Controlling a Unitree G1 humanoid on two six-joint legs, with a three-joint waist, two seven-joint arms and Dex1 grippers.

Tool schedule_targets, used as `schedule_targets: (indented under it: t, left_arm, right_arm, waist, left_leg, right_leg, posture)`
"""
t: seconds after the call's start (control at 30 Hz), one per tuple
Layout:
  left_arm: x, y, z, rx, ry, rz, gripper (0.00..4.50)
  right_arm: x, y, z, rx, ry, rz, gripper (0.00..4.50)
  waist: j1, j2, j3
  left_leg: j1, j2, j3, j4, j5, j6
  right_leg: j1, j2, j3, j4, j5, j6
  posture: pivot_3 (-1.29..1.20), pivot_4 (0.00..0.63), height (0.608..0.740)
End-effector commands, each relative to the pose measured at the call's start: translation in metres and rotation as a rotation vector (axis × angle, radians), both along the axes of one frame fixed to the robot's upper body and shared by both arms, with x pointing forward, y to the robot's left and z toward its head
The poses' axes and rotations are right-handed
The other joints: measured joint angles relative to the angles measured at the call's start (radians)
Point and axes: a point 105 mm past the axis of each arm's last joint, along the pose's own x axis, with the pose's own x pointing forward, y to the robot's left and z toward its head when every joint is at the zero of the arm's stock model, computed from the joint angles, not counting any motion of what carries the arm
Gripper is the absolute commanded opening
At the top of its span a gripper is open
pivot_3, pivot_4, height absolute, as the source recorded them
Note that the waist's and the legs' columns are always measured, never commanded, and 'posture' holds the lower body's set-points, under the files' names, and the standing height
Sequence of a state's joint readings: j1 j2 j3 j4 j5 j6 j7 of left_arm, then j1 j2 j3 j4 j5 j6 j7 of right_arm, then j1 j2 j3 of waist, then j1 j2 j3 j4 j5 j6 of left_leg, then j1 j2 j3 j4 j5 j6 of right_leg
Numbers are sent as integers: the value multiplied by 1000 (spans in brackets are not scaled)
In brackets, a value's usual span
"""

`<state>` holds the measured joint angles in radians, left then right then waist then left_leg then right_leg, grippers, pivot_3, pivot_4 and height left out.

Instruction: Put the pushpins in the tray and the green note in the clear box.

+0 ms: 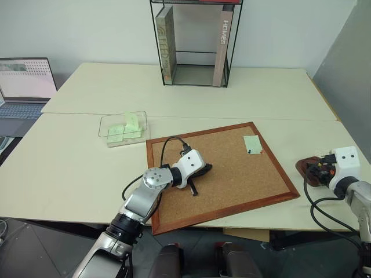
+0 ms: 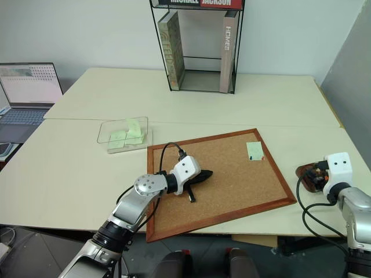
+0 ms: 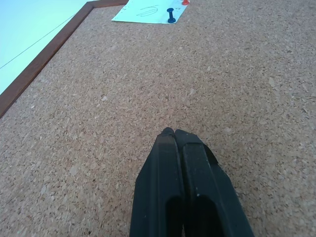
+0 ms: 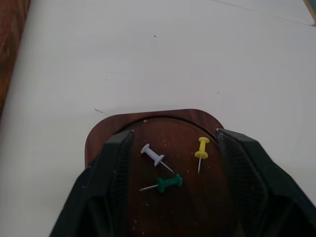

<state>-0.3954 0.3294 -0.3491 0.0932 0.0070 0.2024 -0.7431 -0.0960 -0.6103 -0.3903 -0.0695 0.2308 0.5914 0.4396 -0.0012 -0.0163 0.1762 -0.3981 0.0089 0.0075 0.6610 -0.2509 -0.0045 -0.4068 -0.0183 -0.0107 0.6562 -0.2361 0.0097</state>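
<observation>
The right claw stands open over the tray, gripping nothing, with a white pin, a green pin and a yellow pin lying loose in the dish between its fingers. The left claw is closed and empty, its tips on the cork board. Ahead of it, near the board's far corner, the green note is held by a dark pin and a red pin; the clear box, with green papers in it, sits off the board to that claw's left.
</observation>
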Motion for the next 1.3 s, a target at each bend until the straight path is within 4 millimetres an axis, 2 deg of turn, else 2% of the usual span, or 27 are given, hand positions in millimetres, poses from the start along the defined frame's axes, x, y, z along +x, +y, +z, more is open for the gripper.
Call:
schedule_targets:
  t: [0.03, 0.27, 0.47, 0.7, 0.9, 1.17, 1.3]
  left_arm:
    - [-7, 1, -24, 60, 69, -11, 0]
    - [-5, 0, -23, 58, 66, -14, 0]
    - [-4, 0, -22, 59, 62, -12, 0]
    - [-4, 1, -21, 60, 59, -8, 0]
    - [-4, 2, -20, 57, 58, -3, 0]
    - [-4, 4, -20, 61, 59, 4, 0]
    - [-4, 6, -21, 65, 60, 5, 0]
  right_arm:
    - [5, 17, 48, 61, -198, 102, 3565]
    - [6, 60, 47, 126, -237, 275, 3565]
    - [17, 91, 22, 99, -229, 349, 3565]
    - [38, 105, 0, 112, -206, 346, 3565]
    - [46, 111, -8, 99, -199, 352, 3565]
    - [48, 113, -17, 91, -183, 349, 2237]
    - [48, 116, -19, 89, -179, 352, 1345]
  waist:
    - [0, 0, 0]
    - [1, 0, 0]
    - [1, 0, 0]
    - [1, 0, 0]
    - [2, 0, 0]
    - [1, 0, 0]
    - [0, 0, 0]
  left_leg:
    - [0, 0, 0, 0, 0, 0]
    - [0, 0, -1, 0, 0, 0]
    - [0, 0, -1, 0, 0, 0]
    - [0, 0, -1, 0, 0, 0]
    - [-1, 0, -1, 0, 0, 0]
    - [0, 1, -1, 0, 0, 0]
    - [0, 1, -1, 0, 0, 0]
  right_leg:
    - [0, 0, 0, 0, 0, 0]
    - [1, 0, -1, -1, 0, 0]
    - [1, 0, -1, -1, 0, 0]
    - [1, 0, 0, -3, 0, 1]
    - [1, 0, 0, -3, 0, 1]
    - [1, 0, 0, -3, 1, 1]
    - [1, 0, 0, -3, 1, 1]
  posture:
    - [0, 150, 740]
    - [0, 150, 740]
    - [0, 150, 740]
    - [0, 150, 740]
    - [0, 150, 740]
    - [0, 150, 740]
    - [0, 150, 740]
